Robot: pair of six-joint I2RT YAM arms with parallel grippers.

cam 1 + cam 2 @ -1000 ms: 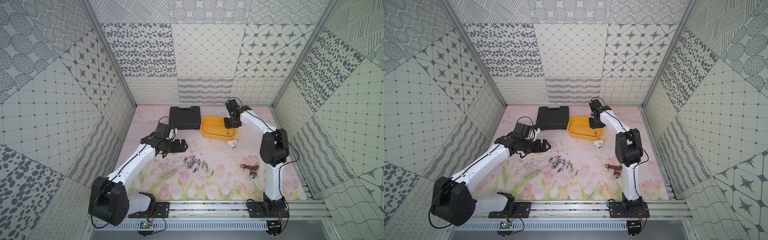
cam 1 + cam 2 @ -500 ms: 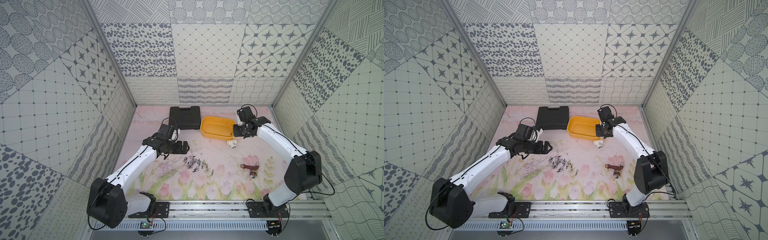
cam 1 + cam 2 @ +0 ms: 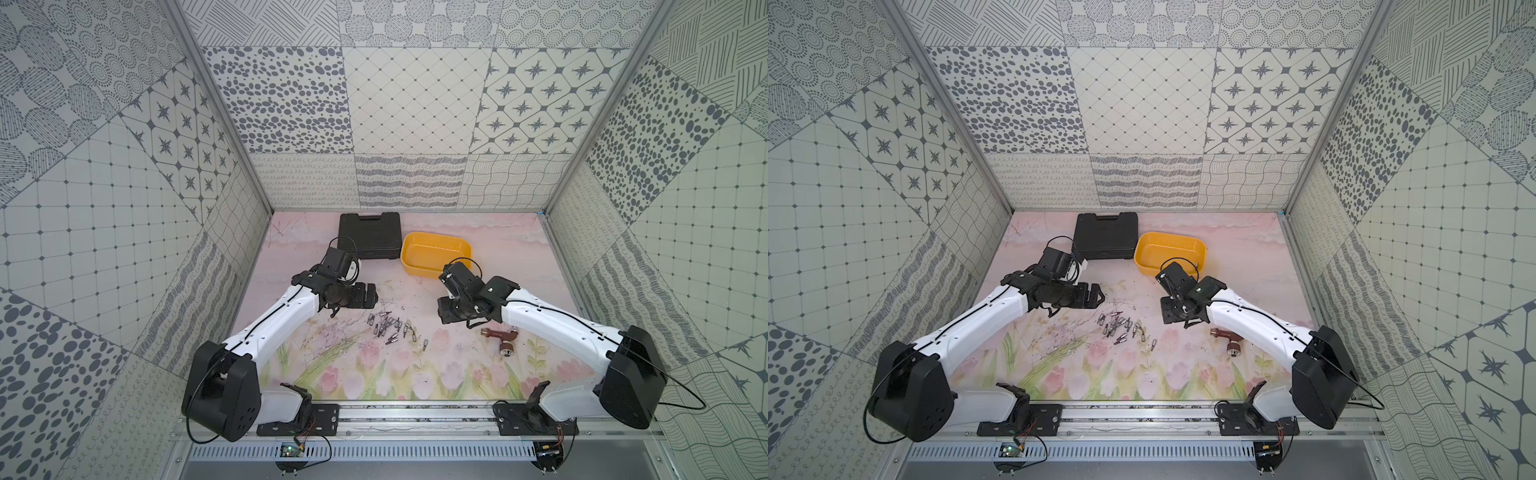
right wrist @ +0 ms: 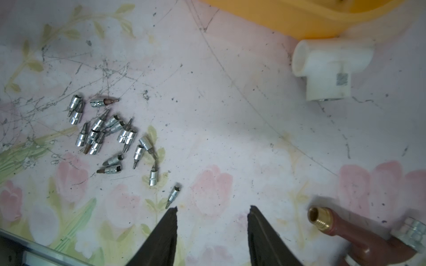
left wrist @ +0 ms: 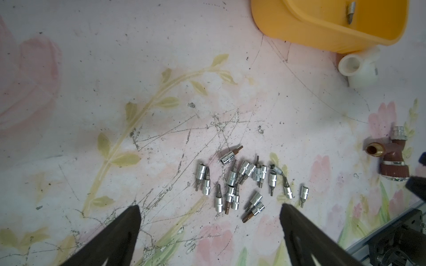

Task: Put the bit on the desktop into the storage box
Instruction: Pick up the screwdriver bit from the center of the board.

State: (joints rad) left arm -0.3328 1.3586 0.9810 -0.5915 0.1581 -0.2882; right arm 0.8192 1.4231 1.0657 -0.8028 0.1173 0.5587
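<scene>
Several silver bits (image 3: 390, 323) (image 3: 1119, 326) lie in a loose pile mid-desktop, also seen in both wrist views (image 5: 232, 176) (image 4: 99, 124). The yellow storage box (image 3: 417, 270) (image 3: 1148, 268) stands behind them, and the left wrist view shows its wall (image 5: 311, 34) and one bit (image 5: 350, 12) inside. My left gripper (image 3: 368, 295) (image 5: 209, 207) hovers wide open just left of the pile, holding nothing. My right gripper (image 3: 446, 309) (image 4: 213, 208) hangs open and empty right of the pile, with a stray bit (image 4: 173, 195) just off one fingertip.
A black tool case (image 3: 369, 235) sits left of the box. A white pipe tee (image 5: 359, 69) (image 4: 329, 69) lies by the box's front corner. A brown tap fitting (image 3: 505, 338) (image 4: 368, 239) lies close beside the right gripper. A metal rail runs along the front edge.
The right arm swung away from over the storage box, forward and down beside the pile, and its jaws opened wider. The left arm shifted slightly and stayed open.
</scene>
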